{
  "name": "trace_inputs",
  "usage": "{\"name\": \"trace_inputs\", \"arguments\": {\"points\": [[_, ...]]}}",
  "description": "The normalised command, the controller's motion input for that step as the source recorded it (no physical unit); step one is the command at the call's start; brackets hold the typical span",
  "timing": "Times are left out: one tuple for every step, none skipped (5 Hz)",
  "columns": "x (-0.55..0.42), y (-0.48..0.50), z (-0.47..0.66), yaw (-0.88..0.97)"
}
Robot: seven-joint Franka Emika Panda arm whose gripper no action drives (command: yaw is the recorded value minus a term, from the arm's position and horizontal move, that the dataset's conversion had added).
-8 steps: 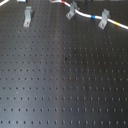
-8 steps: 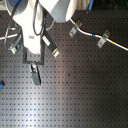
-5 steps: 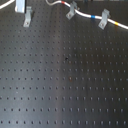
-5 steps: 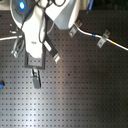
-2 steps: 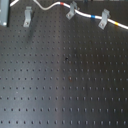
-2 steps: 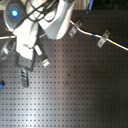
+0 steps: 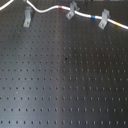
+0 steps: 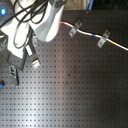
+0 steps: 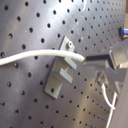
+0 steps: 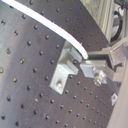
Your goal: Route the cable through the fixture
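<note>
The cable [image 7: 47, 9] is a white cord with red, blue and yellow bands. In the first exterior view it runs through the middle clip [image 7: 72, 10] and the right clip [image 7: 104, 19], and its left part curves up past the left clip [image 7: 27, 18]. Both wrist views show my gripper [image 9: 88, 60] shut on the cable [image 10: 55, 29], right beside a grey clip [image 10: 64, 71], with the cord lying over the clip's top. In the second exterior view the arm and its black gripper [image 8: 13, 72] sit at the left and hide most of the left clip.
Everything stands on a black perforated board [image 7: 65, 85]. Loose black hoses hang from the arm [image 8: 47, 22] in the second exterior view. A small blue part [image 8: 2, 84] sits at the second exterior view's left edge.
The arm has swung toward the second exterior view's left and lower. The cable's free left part has been drawn across toward the left clip.
</note>
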Motion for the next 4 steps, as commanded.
{"name": "trace_inputs", "arguments": {"points": [[-0.101, 0.159, 0.15, 0.17], [-0.096, -0.003, 0.10, 0.00], [-0.101, -0.046, 0.13, -0.20], [-0.136, 0.057, 0.26, -0.41]]}}
